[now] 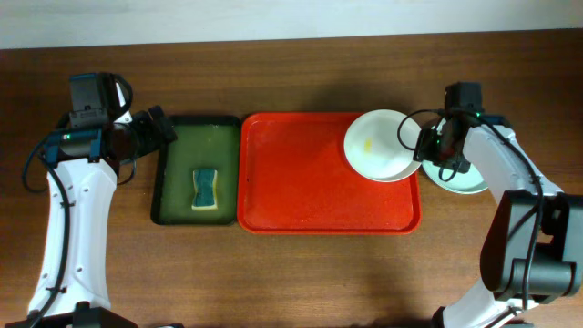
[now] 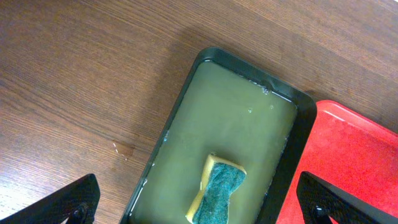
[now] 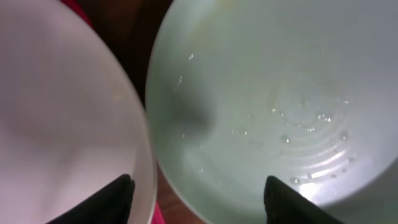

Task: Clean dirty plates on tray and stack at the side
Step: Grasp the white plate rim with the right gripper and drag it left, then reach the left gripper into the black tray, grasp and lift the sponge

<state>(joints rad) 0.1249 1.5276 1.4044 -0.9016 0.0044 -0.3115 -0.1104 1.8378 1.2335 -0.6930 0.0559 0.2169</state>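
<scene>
White plate (image 1: pixel 375 146) with yellow smear sits at upper right of tray (image 1: pixel 310 182). Green plate (image 1: pixel 466 180) on table (image 1: pixel 301 273), just right of tray. Right end effector (image 3: pixel 199 194) released over green plate. Left end effector (image 2: pixel 199 200) released above sponge (image 2: pixel 216 190).

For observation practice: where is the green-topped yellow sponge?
Overhead, robot's left: the sponge lies in the narrow dark green tray, beside the red rectangular plastic tray.

dark brown wooden table (image 1: pixel 291 273); pale strip (image 1: pixel 273 18), perhaps a wall, behind it.
</scene>
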